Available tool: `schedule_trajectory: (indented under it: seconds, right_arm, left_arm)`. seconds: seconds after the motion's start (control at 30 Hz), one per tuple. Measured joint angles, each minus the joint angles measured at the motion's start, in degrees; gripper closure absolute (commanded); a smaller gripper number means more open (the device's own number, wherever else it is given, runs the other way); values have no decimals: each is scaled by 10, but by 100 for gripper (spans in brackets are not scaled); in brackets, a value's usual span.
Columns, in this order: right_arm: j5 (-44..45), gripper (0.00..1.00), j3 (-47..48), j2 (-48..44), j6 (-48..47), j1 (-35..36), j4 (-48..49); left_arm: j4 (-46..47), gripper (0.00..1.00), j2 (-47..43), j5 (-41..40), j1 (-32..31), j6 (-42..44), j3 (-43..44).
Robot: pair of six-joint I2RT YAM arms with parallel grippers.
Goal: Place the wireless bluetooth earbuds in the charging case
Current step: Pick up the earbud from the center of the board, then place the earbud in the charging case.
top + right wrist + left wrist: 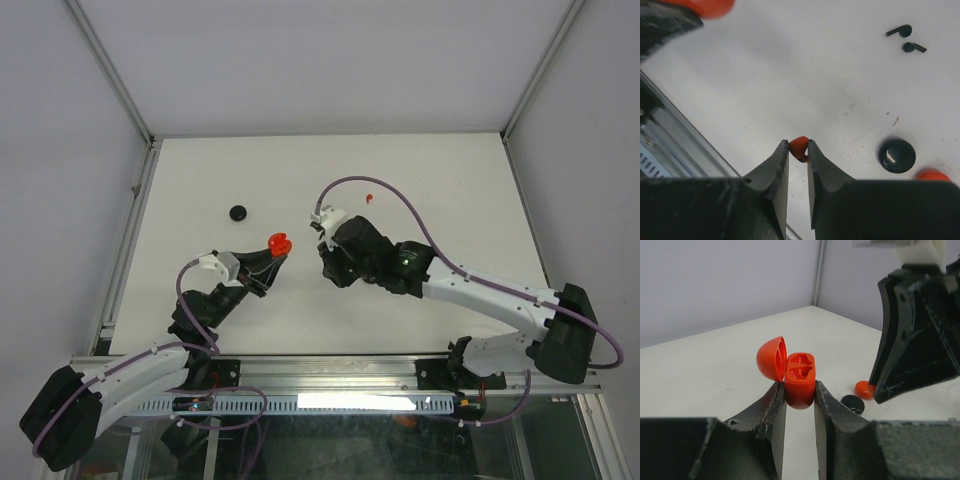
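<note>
- Standing by the rig, I saw the left gripper (800, 392) holding the glossy red plastic charging case (800, 374) clear of the white tabletop (450, 180). Its jaws were pressed on the lower body, the domed lid (771, 359) was swung open to one side, and both moulded pockets looked empty.
- The right gripper (799, 150) had its jaws almost together on a tiny red comma-shaped plastic earbud (799, 145), pinched at the very tips, near the case.
- A second red earbud (370, 198) lay on the tabletop beyond the right arm. Two black stemmed earbuds (900, 31) lay near each other nearer in.
- A round black disc (896, 155) and a round red disc (932, 175) sat just beside each other under the right arm; these were not the pieces to seat.
- I judged the earbud very light, rigid and slick, so it seemed apt to twist or pop out of so small a pinch.
- It seemed best gripped across its bulb, leaving the stem free to lead into a pocket.
- I judged the case hard and smooth too. The hold low on its flanks looked right: it left the lid and pockets unobstructed, though firm pressure was needed so it would not slide.
</note>
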Motion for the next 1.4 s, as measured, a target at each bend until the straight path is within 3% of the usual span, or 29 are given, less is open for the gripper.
schedule_trajectory:
  seconds: [0.27, 0.5, 0.93, 1.4]
  right_arm:
    - [10, 90, -45, -122, 94, 0, 99]
    - [4, 90, -97, -173, 138, 0, 220]
    - [-37, 92, -140, -156, 177, 4, 399]
    - [-54, 93, -140, -123, 200, 11, 414]
  left_arm:
    - [90, 100, 75, 67, 0, 33, 0]
    - [171, 100, 139, 124, 0, 64, 0]
    - [232, 100, 154, 193, 0, 98, 5]
    - [244, 100, 151, 194, 0, 94, 5]
